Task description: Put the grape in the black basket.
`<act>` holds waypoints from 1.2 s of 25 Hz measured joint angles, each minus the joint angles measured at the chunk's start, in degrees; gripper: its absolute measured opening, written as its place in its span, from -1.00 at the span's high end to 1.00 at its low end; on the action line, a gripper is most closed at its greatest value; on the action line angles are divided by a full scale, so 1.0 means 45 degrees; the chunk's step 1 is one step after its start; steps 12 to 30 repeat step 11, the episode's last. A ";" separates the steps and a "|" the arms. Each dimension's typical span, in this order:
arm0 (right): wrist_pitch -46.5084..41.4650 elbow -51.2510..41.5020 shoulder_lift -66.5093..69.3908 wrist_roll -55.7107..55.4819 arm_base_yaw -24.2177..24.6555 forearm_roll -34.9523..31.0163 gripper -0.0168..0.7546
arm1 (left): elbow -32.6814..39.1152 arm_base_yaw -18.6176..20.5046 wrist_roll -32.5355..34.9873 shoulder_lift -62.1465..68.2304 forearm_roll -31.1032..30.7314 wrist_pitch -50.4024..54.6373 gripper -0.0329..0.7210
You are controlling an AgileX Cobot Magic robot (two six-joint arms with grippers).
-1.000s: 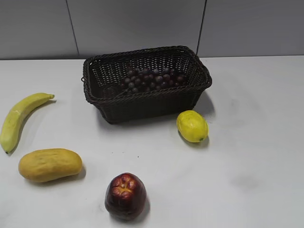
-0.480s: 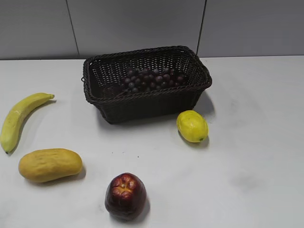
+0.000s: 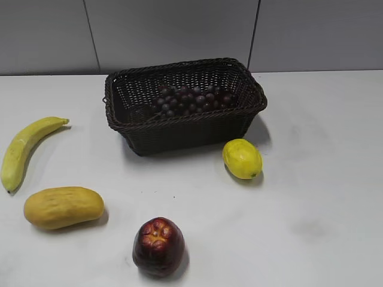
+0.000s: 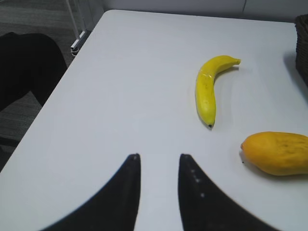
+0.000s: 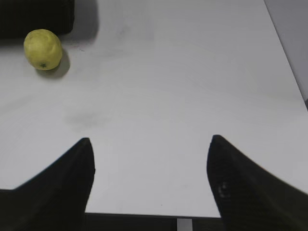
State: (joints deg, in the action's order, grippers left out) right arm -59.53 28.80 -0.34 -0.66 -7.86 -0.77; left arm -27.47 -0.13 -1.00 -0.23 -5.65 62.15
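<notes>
The grape bunch [image 3: 191, 100], dark red-purple, lies inside the black basket [image 3: 185, 136] at the back middle of the white table. Neither gripper shows in the exterior view. My left gripper [image 4: 159, 159] is open and empty, high above bare table at the left, far from the basket, whose corner [image 4: 303, 43] just shows at the right edge of the left wrist view. My right gripper [image 5: 150, 139] is wide open and empty near the table's front right edge. The basket's dark wall [image 5: 36, 14] shows at the top left of the right wrist view.
A yellow banana [image 3: 27, 149] [image 4: 208, 89] and an orange mango [image 3: 63, 207] [image 4: 279, 153] lie at the left. A dark red apple [image 3: 158, 246] stands at the front. A lemon [image 3: 242, 158] [image 5: 43, 49] sits just in front of the basket's right corner.
</notes>
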 joint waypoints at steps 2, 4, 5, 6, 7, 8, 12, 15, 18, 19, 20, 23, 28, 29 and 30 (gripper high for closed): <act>-0.0011 0.0000 0.0000 -0.0044 0.0000 0.0023 -0.47 | 0.0000 0.0000 0.0000 0.0000 0.0000 0.0000 0.34; -0.0011 0.0000 0.0000 -0.0059 0.0000 0.0051 -0.47 | 0.0000 0.0000 0.0000 0.0000 0.0000 0.0000 0.34; -0.0011 0.0000 0.0000 -0.0074 0.0000 0.0051 -0.47 | 0.0000 0.0000 0.0000 0.0000 0.0000 0.0000 0.34; -0.0011 0.0000 0.0000 -0.0074 0.0000 0.0051 -0.47 | 0.0000 0.0000 0.0000 0.0000 0.0000 0.0000 0.34; -0.0011 0.0000 0.0000 -0.0074 0.0000 0.0051 -0.47 | 0.0000 0.0000 0.0000 0.0000 0.0000 0.0000 0.34; -0.0011 0.0000 0.0000 -0.0074 0.0000 0.0051 -0.47 | 0.0000 0.0000 0.0000 0.0000 0.0000 0.0000 0.34; -0.0011 0.0000 0.0000 -0.0074 0.0000 0.0051 -0.47 | 0.0000 0.0000 0.0000 0.0000 0.0000 0.0000 0.34; -0.0011 0.0000 0.0000 -0.0074 0.0000 0.0051 -0.47 | 0.0000 0.0000 0.0000 0.0000 0.0000 0.0000 0.34; -0.0011 0.0000 0.0000 -0.0074 0.0000 0.0051 -0.47 | 0.0000 0.0000 0.0000 0.0000 0.0000 0.0000 0.34; -0.0011 0.0000 0.0000 -0.0074 0.0000 0.0051 -0.47 | 0.0000 0.0000 0.0000 0.0000 0.0000 0.0000 0.34; -0.0011 0.0000 0.0000 -0.0074 0.0000 0.0051 -0.47 | 0.0000 0.0000 0.0000 0.0000 0.0000 0.0000 0.34; -0.0011 0.0000 0.0000 -0.0074 0.0000 0.0051 -0.47 | 0.0000 0.0000 0.0000 0.0000 0.0000 0.0000 0.34; -0.0011 0.0000 0.0000 -0.0074 0.0000 0.0051 -0.47 | 0.0000 0.0000 0.0000 0.0000 0.0000 0.0000 0.34; -0.0011 0.0000 0.0000 -0.0074 0.0000 0.0051 -0.47 | 0.0000 0.0000 0.0000 0.0000 0.0000 0.0000 0.34; -0.0011 0.0000 0.0000 -0.0074 0.0000 0.0051 -0.47 | 0.0000 0.0000 0.0000 0.0000 0.0000 0.0000 0.34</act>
